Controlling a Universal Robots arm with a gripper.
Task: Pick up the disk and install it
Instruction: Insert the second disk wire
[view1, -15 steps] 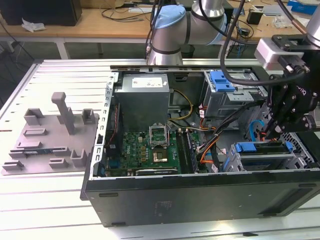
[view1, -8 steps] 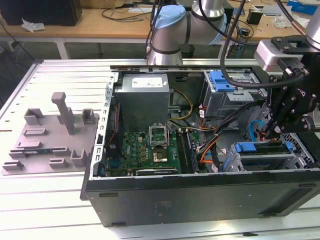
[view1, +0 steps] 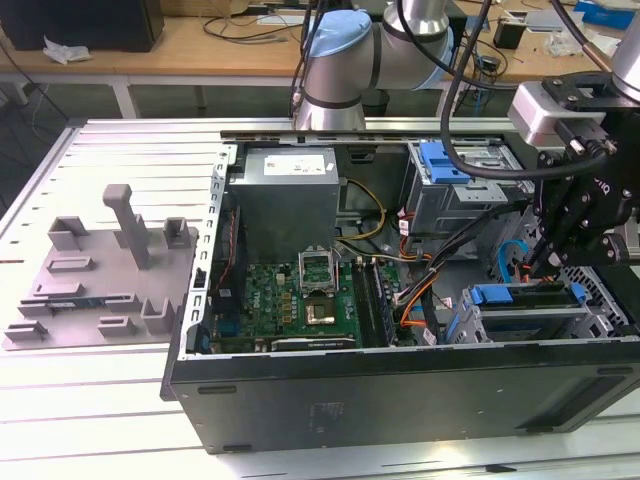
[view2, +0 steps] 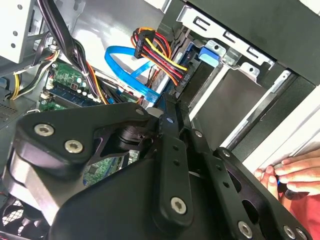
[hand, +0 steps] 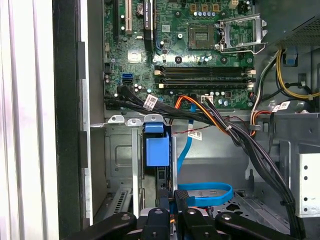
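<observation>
Bright even light, soft focus

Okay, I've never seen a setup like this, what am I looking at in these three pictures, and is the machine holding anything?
It is a robot arm working over an opened desktop computer case that lies on its side on a metal table. The exterior view is taken by a camera standing off the arm. The two wrist views come from cameras riding near the arm's wrist, looking down past its black gripper into the case.

Inside you see the green motherboard, bundled cables, a curved blue cable and a metal drive bay. The disk, with its blue carrier frame, stands edge-up in that bay, and the gripper sits right at its end. The fingers seem closed on something thin; what it is, I cannot tell.

A grey fixture plate lies beside the case. A person's hands rest at the table's edge in the second wrist view.
</observation>
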